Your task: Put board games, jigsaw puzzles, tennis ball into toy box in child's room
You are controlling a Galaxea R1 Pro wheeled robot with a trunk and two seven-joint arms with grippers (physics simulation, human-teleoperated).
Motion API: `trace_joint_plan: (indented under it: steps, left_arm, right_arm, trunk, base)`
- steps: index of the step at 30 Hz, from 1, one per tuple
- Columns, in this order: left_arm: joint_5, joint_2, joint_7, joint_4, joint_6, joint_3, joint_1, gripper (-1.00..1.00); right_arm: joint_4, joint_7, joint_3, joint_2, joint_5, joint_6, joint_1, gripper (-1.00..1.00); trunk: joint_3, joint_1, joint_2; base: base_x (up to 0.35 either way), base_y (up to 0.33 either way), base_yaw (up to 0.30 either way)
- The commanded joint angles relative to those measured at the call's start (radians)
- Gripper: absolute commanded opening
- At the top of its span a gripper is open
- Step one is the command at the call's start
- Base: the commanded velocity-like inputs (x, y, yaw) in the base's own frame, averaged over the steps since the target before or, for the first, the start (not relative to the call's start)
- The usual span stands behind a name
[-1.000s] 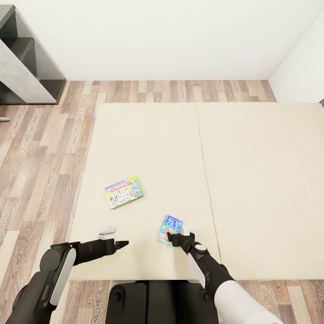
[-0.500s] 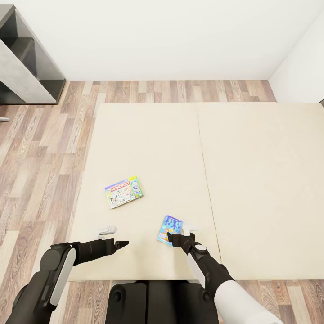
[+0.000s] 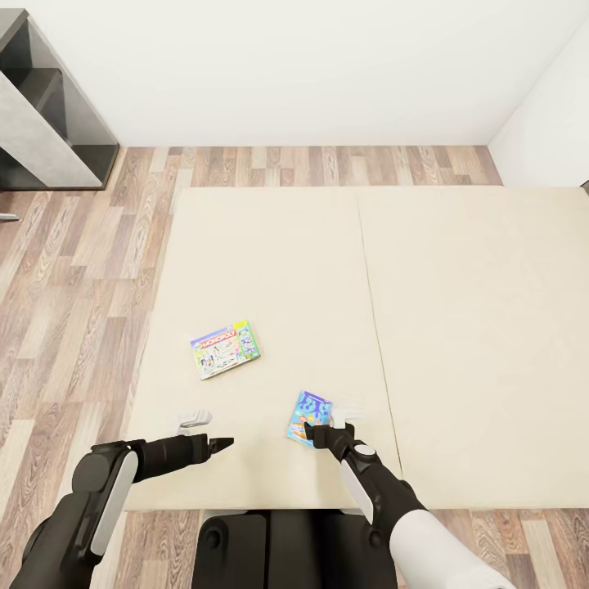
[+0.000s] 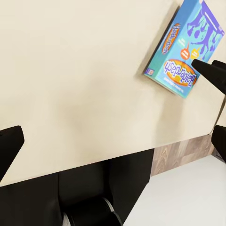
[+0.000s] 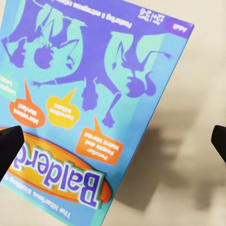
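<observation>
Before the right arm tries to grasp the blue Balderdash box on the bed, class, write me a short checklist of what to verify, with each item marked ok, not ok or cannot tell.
1. Right gripper open: ok; in the right wrist view its fingertips stand wide apart.
2. Blue Balderdash box between those fingertips: not ok; one tip overlaps the box edge, the other is off over the mattress.
3. Box lying flat on the bed: ok; the left wrist view shows it resting flat on the mattress.
4. Left gripper clear of the box: ok; it hangs off to the side, open and empty.
5. Monopoly box out of the way: ok; it lies apart, further up the bed.
</observation>
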Motion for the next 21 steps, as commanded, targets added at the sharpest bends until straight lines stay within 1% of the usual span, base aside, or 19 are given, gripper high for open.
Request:
trace_joint_plan:
  steps: [1,6,13,21]
  left_arm:
    - [0.004,0.000,0.000,-0.001,0.007,0.001,0.000,1.00]
    - [0.004,0.000,0.000,-0.001,0.007,0.001,0.000,1.00]
    - [0.004,-0.001,0.000,-0.001,0.007,0.001,0.000,1.00]
    - [0.004,0.000,0.000,-0.001,0.007,0.001,0.000,1.00]
  right_arm:
    - [-0.001,0.000,0.001,0.000,-0.010,0.005,0.000,1.00]
    - [-0.001,0.000,0.001,0.000,-0.010,0.006,0.000,1.00]
    - [-0.001,0.000,0.001,0.000,-0.010,0.007,0.000,1.00]
    - [-0.001,0.000,0.001,0.000,-0.010,0.008,0.000,1.00]
  trunk:
    - [-0.001,0.001,-0.002]
    - [-0.001,0.001,-0.002]
    - [-0.001,0.001,-0.002]
    - [-0.001,0.001,-0.002]
  base:
    - [0.000,0.000,0.000]
    - [0.000,0.026,0.000]
    - [0.000,0.156,0.000]
    - [0.000,0.036,0.000]
